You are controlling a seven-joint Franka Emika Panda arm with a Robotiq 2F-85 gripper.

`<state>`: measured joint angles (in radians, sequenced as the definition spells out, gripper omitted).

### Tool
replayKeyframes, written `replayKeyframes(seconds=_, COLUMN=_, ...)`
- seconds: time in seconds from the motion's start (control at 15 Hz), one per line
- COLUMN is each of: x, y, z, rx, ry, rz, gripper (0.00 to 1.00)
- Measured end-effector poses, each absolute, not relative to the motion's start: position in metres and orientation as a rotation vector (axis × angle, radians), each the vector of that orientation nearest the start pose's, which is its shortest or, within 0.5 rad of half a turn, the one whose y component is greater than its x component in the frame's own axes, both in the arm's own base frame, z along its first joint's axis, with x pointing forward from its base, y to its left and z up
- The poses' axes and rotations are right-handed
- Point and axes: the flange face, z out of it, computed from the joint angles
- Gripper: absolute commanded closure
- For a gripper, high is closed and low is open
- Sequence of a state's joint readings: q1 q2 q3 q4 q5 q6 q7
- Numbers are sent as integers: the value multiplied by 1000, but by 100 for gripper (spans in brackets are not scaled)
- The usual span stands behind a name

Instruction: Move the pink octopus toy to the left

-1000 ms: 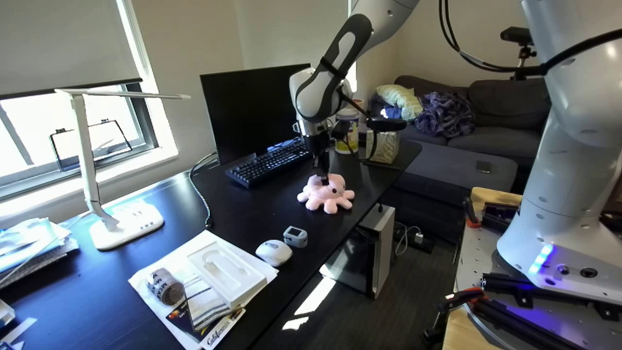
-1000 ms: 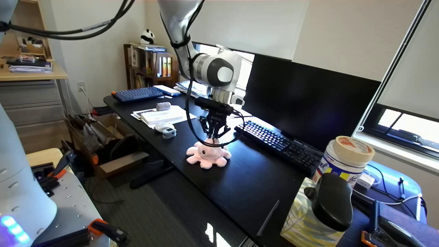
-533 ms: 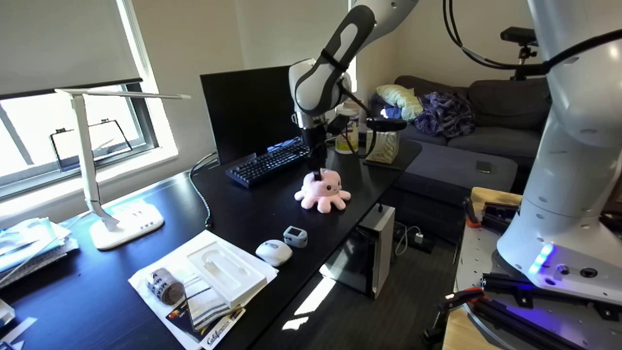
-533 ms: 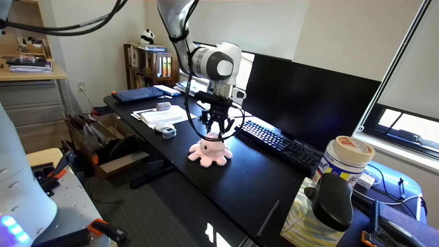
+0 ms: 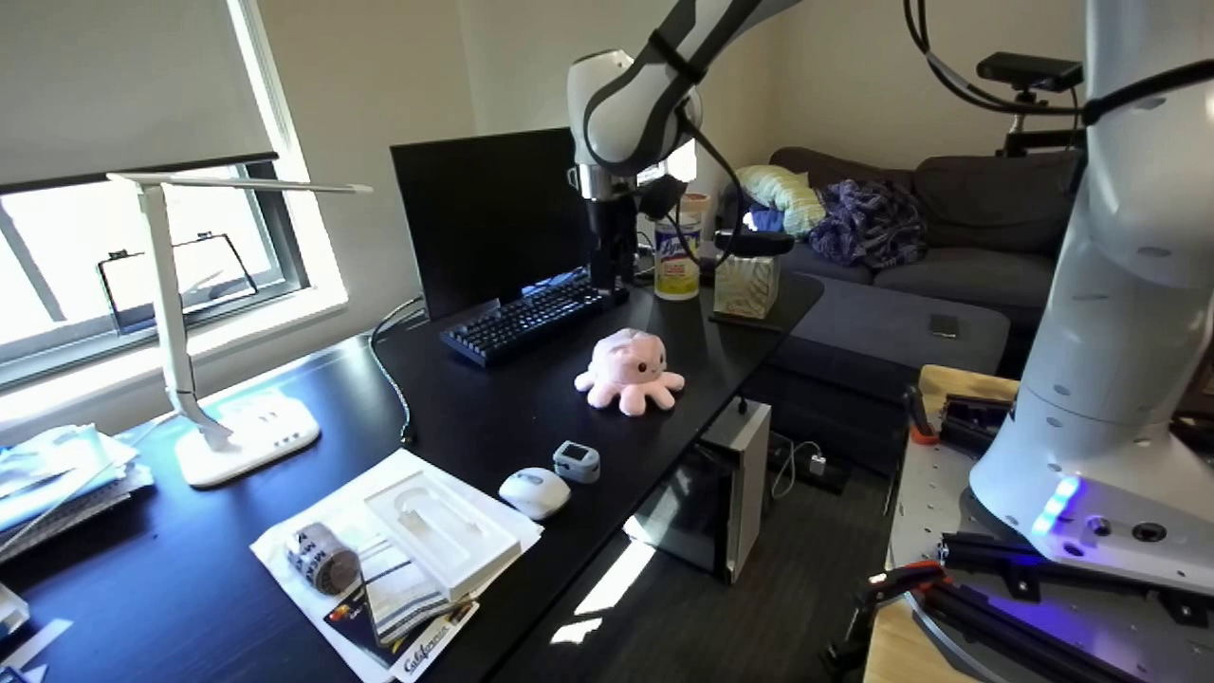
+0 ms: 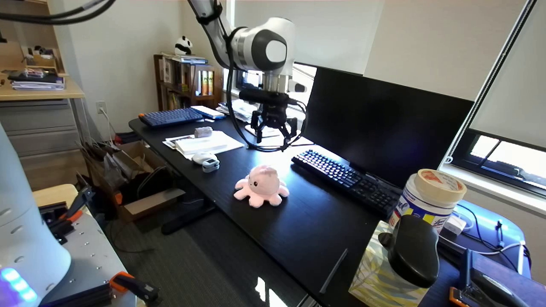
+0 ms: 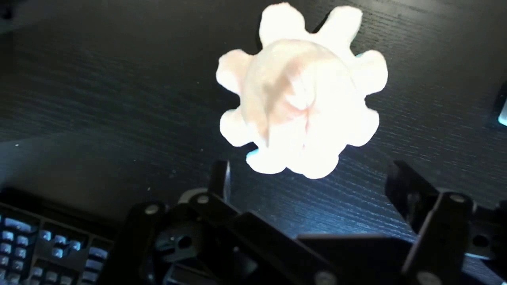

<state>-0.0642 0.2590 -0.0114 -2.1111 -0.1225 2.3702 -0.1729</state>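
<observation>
The pink octopus toy stands on its legs on the table, head up and touching no other item. The tool holds nothing; its fingers are set wide, above the toy and without contact. We judge the step in hand to be taking the tool clear of the toy. We cannot confirm here whether its position satisfies "to the left".

To perform this step well, we keep the fingers wide, raise the tool vertically until it is well above the head, and only then travel sideways. We watch the cable, whose loop hangs beside the tool and could snag. Should a further shift be required, we centre the tool over the head before lowering; the plush will probably compress easily, so light closure should suffice.

Relative to the tool, the toy lies below. In the wrist view it is roughly central across the finger gap but ahead of the fingertips. In both exterior views, a gap separates head and fingertips.

Further out, the keyboard lies on the monitor side; the mouse and a small grey device lie just beside each other.
</observation>
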Motion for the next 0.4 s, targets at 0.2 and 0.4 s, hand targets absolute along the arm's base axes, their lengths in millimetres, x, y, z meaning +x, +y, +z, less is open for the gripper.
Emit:
replayKeyframes(seconds=0.2, x=563, y=-51, z=330, rx=-3263, ry=-288, rz=-62, gripper=0)
replayKeyframes(seconds=0.4, x=549, y=-58, z=365, rx=-3303, ry=-273, rz=-132, gripper=0)
